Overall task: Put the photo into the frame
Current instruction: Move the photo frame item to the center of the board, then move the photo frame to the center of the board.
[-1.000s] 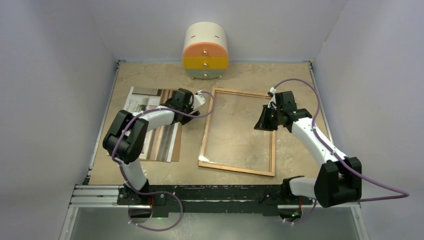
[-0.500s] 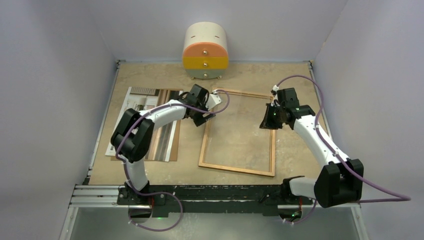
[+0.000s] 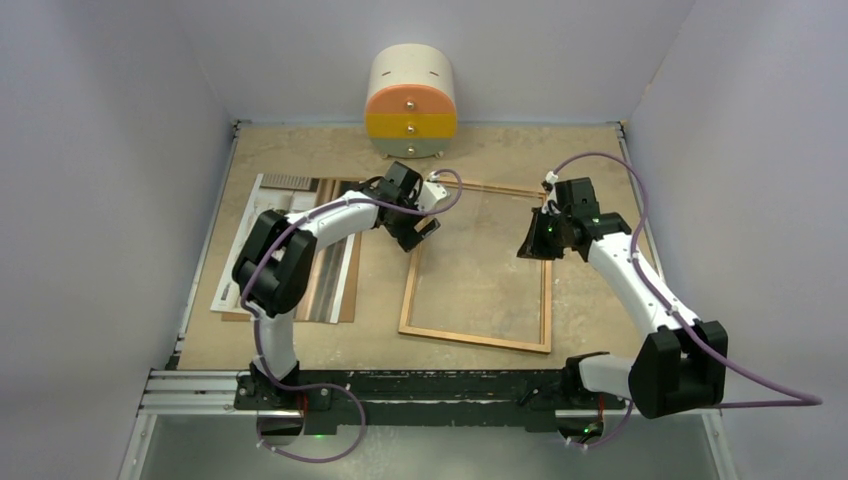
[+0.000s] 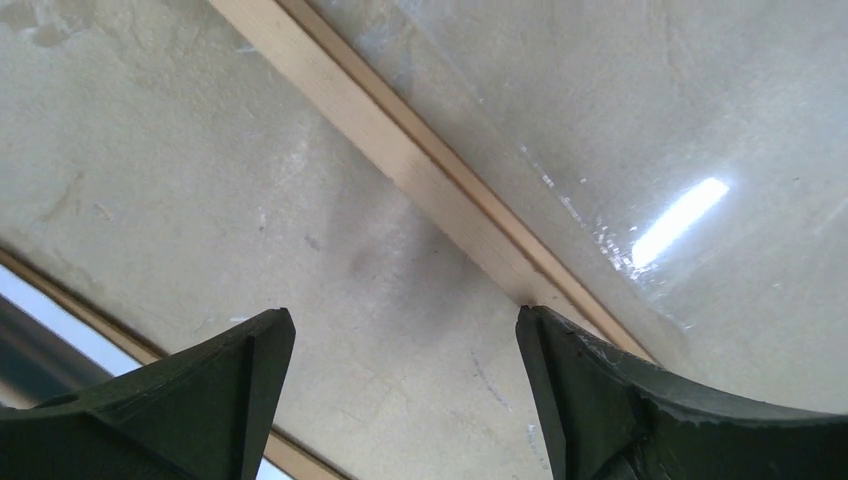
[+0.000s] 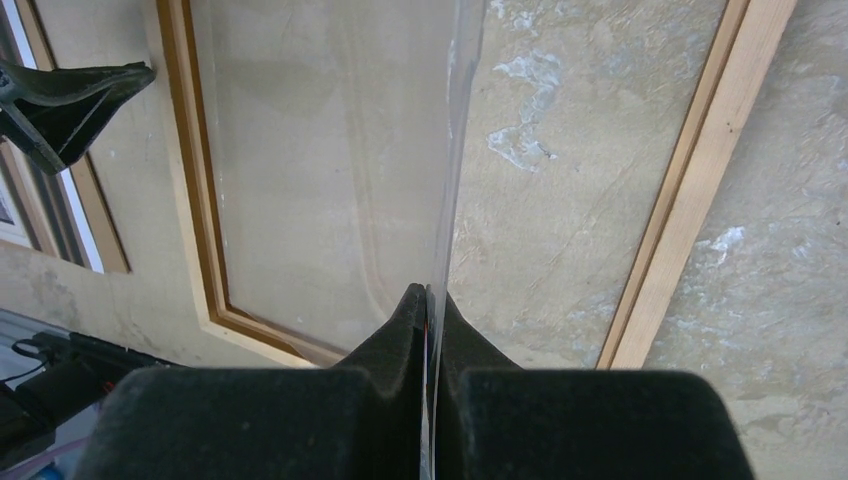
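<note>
The frame [image 3: 475, 338] of thin light tan wood lies flat at the table's middle. My right gripper [image 3: 535, 240] is shut on the right edge of its clear pane [image 5: 455, 150], which rises edge-on from the pads [image 5: 405, 320] above the frame's inside. My left gripper [image 3: 420, 232] is open and empty over the frame's left rail [image 4: 400, 160], near the far left corner, with one fingertip [image 4: 560, 350] at the rail. The photo [image 3: 322, 285] lies face up on a brown backing board [image 3: 353, 300] to the left, partly hidden by the left arm.
A round cream, orange and yellow drawer unit [image 3: 411, 103] stands at the back centre. Pale walls close in the table on the left, right and back. The backing board's edge [image 4: 60, 285] shows just left of my left gripper.
My left arm has swung right, off the photo, to the frame's far left corner, still open. The right gripper has stayed almost in place, shut on the pane.
</note>
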`<action>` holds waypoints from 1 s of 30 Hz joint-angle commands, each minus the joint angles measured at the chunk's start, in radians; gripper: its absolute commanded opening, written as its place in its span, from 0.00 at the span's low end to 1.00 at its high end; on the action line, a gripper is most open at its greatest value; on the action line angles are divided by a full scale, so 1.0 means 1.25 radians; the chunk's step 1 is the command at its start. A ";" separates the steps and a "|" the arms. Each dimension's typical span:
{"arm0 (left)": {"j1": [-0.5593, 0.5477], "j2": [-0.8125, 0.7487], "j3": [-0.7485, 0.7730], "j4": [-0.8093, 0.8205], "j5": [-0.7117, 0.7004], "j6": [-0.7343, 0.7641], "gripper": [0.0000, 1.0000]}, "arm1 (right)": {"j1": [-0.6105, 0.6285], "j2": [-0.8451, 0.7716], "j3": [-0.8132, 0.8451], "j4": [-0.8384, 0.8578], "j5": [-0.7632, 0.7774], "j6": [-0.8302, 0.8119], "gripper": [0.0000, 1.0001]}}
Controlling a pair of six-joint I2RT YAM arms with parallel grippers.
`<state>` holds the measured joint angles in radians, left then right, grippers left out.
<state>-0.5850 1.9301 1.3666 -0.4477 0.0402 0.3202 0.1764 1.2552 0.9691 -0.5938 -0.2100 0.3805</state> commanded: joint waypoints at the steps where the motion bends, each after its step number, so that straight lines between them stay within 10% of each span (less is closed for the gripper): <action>1: -0.003 0.005 0.035 -0.012 0.081 -0.054 0.88 | -0.002 -0.011 -0.019 0.012 -0.032 0.003 0.00; 30: 0.064 -0.101 -0.175 0.030 -0.010 -0.009 0.83 | -0.001 0.079 -0.090 0.206 -0.167 0.064 0.00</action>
<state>-0.5583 1.8664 1.1912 -0.3573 0.0330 0.2840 0.1738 1.3354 0.8742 -0.4042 -0.3607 0.4324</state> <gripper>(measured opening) 0.835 0.005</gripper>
